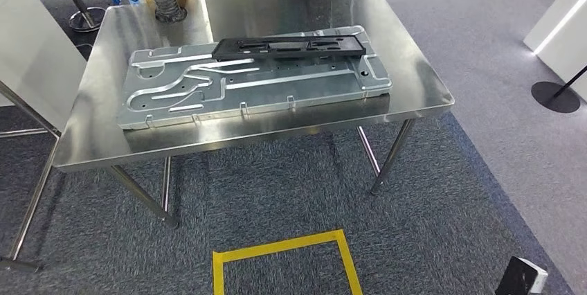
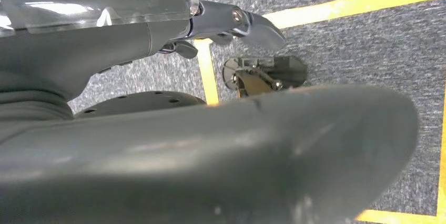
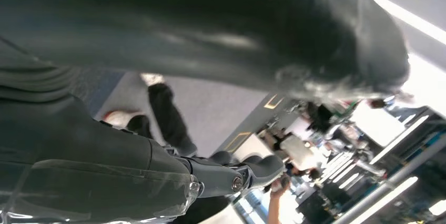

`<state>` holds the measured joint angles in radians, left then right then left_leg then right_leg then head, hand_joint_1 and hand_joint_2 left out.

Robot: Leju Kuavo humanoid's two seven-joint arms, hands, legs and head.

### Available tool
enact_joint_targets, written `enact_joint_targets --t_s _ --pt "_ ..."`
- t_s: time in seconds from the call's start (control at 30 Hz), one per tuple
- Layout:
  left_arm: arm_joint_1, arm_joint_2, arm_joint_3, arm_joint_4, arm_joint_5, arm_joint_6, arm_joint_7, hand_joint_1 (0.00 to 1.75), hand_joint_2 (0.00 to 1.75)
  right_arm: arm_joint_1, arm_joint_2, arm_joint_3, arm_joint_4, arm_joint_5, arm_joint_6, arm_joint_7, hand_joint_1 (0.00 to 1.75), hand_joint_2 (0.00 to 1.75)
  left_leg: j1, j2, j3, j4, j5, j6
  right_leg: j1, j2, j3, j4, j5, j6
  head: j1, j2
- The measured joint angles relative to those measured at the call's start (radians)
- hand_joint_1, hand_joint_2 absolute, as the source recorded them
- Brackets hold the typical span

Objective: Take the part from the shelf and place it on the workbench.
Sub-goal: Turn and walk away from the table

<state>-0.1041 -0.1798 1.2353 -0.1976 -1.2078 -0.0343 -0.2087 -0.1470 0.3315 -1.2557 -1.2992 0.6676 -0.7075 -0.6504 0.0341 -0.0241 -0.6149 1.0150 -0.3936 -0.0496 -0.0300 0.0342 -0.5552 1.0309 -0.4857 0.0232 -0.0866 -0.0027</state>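
A long black part (image 1: pixel 287 47) lies flat along the far edge of a large silver stamped plate (image 1: pixel 256 84). The plate rests on the steel workbench (image 1: pixel 97 136) in front of me. My left hand (image 2: pixel 226 145) hangs over the carpet in the left wrist view, its thick thumb and one finger (image 2: pixel 252 24) apart with nothing between them. In the right wrist view my right hand (image 3: pixel 210 50) also holds nothing, a dark finger (image 3: pixel 247 171) stretched out apart from the thumb.
A yellow tape square (image 1: pixel 285 260) marks the grey carpet before the bench. White panels stand at the left (image 1: pixel 34 59) and right (image 1: pixel 561 32), with a black floor stand base (image 1: pixel 556 96). A person's dark-trousered legs (image 3: pixel 168 121) stand on the floor beyond my right hand.
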Motion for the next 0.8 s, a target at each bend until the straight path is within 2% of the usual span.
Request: enact_joint_targets --t_s 0.07,0.1,0.17,0.2,0.23,0.27,0.3,0.33,0.37,0.4,0.43,0.47,0.5,0.53,0.57,0.6,0.63,0.67,0.7,0.73,0.77,0.8 --pt "0.000 0.000 0.001 0.000 0.000 0.000 0.000 0.00 0.00 0.002 0.000 -0.002 0.001 -0.001 0.000 0.000 0.00 0.00 0.002 0.001 -0.004 0.004 -0.004 -0.001 -0.001 -0.004 -0.004 -0.001 0.005 -0.005 0.000 0.000" --pt "0.000 -0.001 0.001 0.000 0.000 0.001 0.000 0.00 0.00 0.005 0.000 -0.004 0.004 -0.008 0.001 0.000 0.00 0.00 0.003 0.005 -0.013 0.025 -0.034 0.001 0.000 -0.008 -0.013 -0.002 0.013 -0.012 0.000 0.000" --pt "-0.003 -0.001 0.002 0.001 -0.008 0.004 0.001 0.00 0.00 0.011 -0.022 -0.021 0.149 -0.041 0.038 0.028 0.00 0.00 0.003 0.014 -0.038 0.164 -0.159 0.008 0.012 -0.027 -0.057 -0.004 0.051 -0.030 0.000 0.000" --pt "-0.006 -0.001 0.002 0.001 -0.015 0.005 0.002 0.00 0.00 0.012 -0.049 -0.030 0.268 -0.058 0.077 0.070 0.00 0.00 0.000 0.017 -0.043 0.238 -0.205 0.013 0.021 -0.036 -0.084 -0.004 0.072 -0.036 0.000 0.000" --pt "-0.011 -0.001 0.001 0.001 -0.023 0.006 0.003 0.00 0.00 0.013 -0.082 -0.038 0.409 -0.069 0.126 0.130 0.00 0.00 -0.004 0.018 -0.033 0.289 -0.214 0.019 0.030 -0.046 -0.111 -0.004 0.093 -0.039 0.000 0.000" --pt "-0.015 -0.001 -0.001 0.001 -0.028 0.006 0.004 0.00 0.00 0.014 -0.109 -0.041 0.514 -0.067 0.173 0.203 0.00 0.00 -0.010 0.018 -0.004 0.285 -0.182 0.025 0.036 -0.053 -0.131 -0.004 0.108 -0.039 0.000 0.000" --pt "-0.020 -0.002 -0.002 0.001 -0.032 0.006 0.004 0.00 0.00 0.016 -0.126 -0.042 0.599 -0.060 0.218 0.276 0.00 0.00 -0.016 0.019 0.041 0.248 -0.154 0.035 0.039 -0.058 -0.149 -0.003 0.123 -0.039 0.000 0.000" --pt "-0.025 -0.001 -0.004 0.001 -0.035 0.007 0.005 0.00 0.00 0.017 -0.132 -0.041 0.667 -0.048 0.255 0.343 0.00 0.00 -0.024 0.023 0.106 0.176 -0.153 0.046 0.042 -0.062 -0.164 -0.002 0.138 -0.038 0.000 0.000" --pt "-0.031 0.000 -0.006 0.001 -0.037 0.007 0.005 0.00 0.00 0.018 -0.133 -0.038 0.723 -0.034 0.288 0.403 0.00 0.00 -0.031 0.028 0.175 0.082 -0.173 0.055 0.044 -0.065 -0.173 -0.002 0.152 -0.036 0.000 0.000" --pt "-0.035 0.000 -0.007 0.000 -0.039 0.008 0.005 0.00 0.00 0.019 -0.134 -0.034 0.773 -0.019 0.315 0.451 0.00 0.00 -0.038 0.032 0.228 0.006 -0.195 0.061 0.043 -0.069 -0.175 -0.005 0.167 -0.033 0.000 0.000" --pt "-0.039 0.001 -0.008 0.000 -0.042 0.009 0.004 0.00 0.00 0.020 -0.134 -0.028 0.817 -0.005 0.338 0.492 0.00 0.00 -0.044 0.034 0.263 -0.049 -0.213 0.065 0.040 -0.072 -0.174 -0.011 0.182 -0.029 0.000 0.000" --pt "-0.040 0.001 -0.009 0.001 -0.046 0.010 0.005 0.00 0.00 0.020 -0.135 -0.021 0.856 0.009 0.358 0.521 0.00 0.00 -0.048 0.034 0.269 -0.074 -0.211 0.069 0.036 -0.075 -0.172 -0.022 0.201 -0.024 0.000 0.000" --pt "-0.041 0.001 -0.010 0.001 -0.051 0.012 0.005 0.00 0.00 0.020 -0.134 -0.014 0.887 0.023 0.377 0.540 0.00 0.00 -0.049 0.035 0.259 -0.073 -0.194 0.074 0.032 -0.074 -0.171 -0.032 0.211 -0.019 0.000 0.000" --pt "-0.041 0.000 -0.012 0.001 -0.056 0.013 0.006 0.00 0.00 0.020 -0.133 -0.005 0.914 0.038 0.397 0.552 0.00 0.00 -0.049 0.036 0.247 -0.077 -0.177 0.082 0.029 -0.067 -0.176 -0.031 0.199 -0.013 0.000 0.000" --pt "-0.041 0.000 -0.014 0.001 -0.060 0.014 0.008 0.00 0.00 0.022 -0.130 0.007 0.938 0.053 0.416 0.557 0.00 0.00 -0.047 0.038 0.230 -0.080 -0.157 0.089 0.027 -0.059 -0.184 -0.012 0.159 -0.007 0.000 0.000" --pt "-0.042 0.000 -0.016 0.001 -0.064 0.015 0.010 0.00 0.00 0.023 -0.126 0.018 0.957 0.067 0.432 0.557 0.00 0.00 -0.044 0.039 0.212 -0.081 -0.138 0.093 0.025 -0.051 -0.194 0.031 0.097 -0.002 0.000 0.000" --pt "-0.041 -0.001 -0.019 0.001 -0.066 0.016 0.014 0.00 0.00 0.025 -0.122 0.030 0.974 0.081 0.446 0.553 0.00 0.00 -0.044 0.038 0.191 -0.080 -0.121 0.096 0.024 -0.046 -0.204 0.093 0.029 0.002 0.000 0.000" --pt "-0.041 -0.001 -0.022 0.001 -0.066 0.016 0.016 0.00 0.00 0.025 -0.120 0.042 0.987 0.095 0.457 0.548 0.00 0.00 -0.044 0.037 0.170 -0.079 -0.104 0.095 0.023 -0.045 -0.211 0.165 -0.019 0.005 0.000 0.000" --pt "-0.040 -0.001 -0.024 0.001 -0.065 0.016 0.018 0.00 0.00 0.023 -0.119 0.053 0.997 0.109 0.465 0.543 0.00 0.00 -0.044 0.037 0.149 -0.077 -0.089 0.094 0.023 -0.044 -0.212 0.230 -0.033 0.008 0.000 0.000" --pt "-0.038 -0.001 -0.025 0.001 -0.064 0.016 0.019 0.00 0.00 0.022 -0.118 0.066 1.005 0.120 0.472 0.540 0.00 0.00 -0.043 0.037 0.125 -0.072 -0.073 0.091 0.022 -0.044 -0.204 0.274 -0.018 0.009 0.000 0.000" --pt "-0.037 -0.001 -0.026 0.001 -0.062 0.016 0.020 0.00 0.00 0.020 -0.118 0.078 1.012 0.128 0.478 0.539 0.00 0.00 -0.042 0.038 0.100 -0.065 -0.059 0.088 0.021 -0.044 -0.184 0.289 0.013 0.011 0.000 0.000" --pt "-0.036 -0.001 -0.026 0.001 -0.061 0.016 0.019 0.00 0.00 0.018 -0.118 0.088 1.016 0.134 0.483 0.539 0.00 0.00 -0.041 0.037 0.074 -0.056 -0.046 0.085 0.019 -0.043 -0.144 0.267 0.040 0.012 0.000 0.000"
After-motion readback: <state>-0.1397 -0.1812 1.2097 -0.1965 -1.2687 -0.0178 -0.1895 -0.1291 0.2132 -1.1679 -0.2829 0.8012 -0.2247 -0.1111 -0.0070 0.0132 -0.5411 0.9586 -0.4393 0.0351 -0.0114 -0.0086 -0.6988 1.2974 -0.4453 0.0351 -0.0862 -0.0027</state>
